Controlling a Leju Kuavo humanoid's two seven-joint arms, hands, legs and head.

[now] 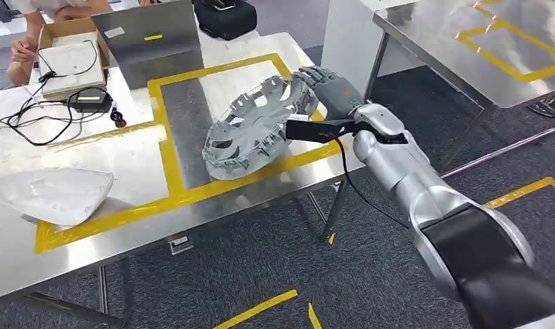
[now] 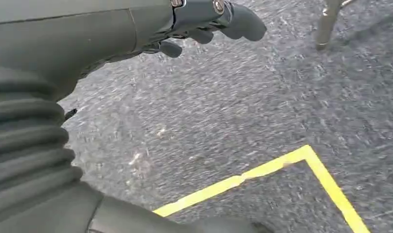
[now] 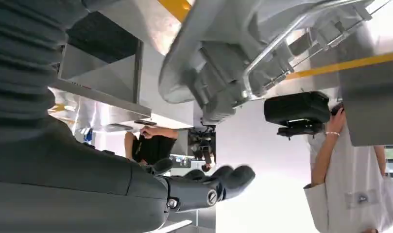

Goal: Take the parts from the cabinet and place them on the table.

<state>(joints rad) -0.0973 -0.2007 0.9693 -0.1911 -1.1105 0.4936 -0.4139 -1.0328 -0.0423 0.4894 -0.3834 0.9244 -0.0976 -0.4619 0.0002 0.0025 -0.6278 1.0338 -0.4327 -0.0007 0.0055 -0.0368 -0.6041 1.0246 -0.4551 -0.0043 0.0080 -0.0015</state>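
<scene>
Item: round silver ribbed part (image 1: 250,130), lying tilted on the steel table (image 1: 144,233) inside the yellow tape rectangle (image 1: 166,161), its far edge close to the right hand (image 1: 327,88); that hand's fingers extended and apart, grasping nothing, just beside the part's rim, contact cannot be told. Left hand (image 2: 204,22) hanging over grey carpet (image 2: 223,111) with a yellow tape corner (image 2: 306,153), fingers loosely curled, holding nothing. Also on table: a pale curved panel (image 1: 51,194), an open cardboard box (image 1: 68,48), black cables (image 1: 34,116), a black bag (image 1: 225,17)
</scene>
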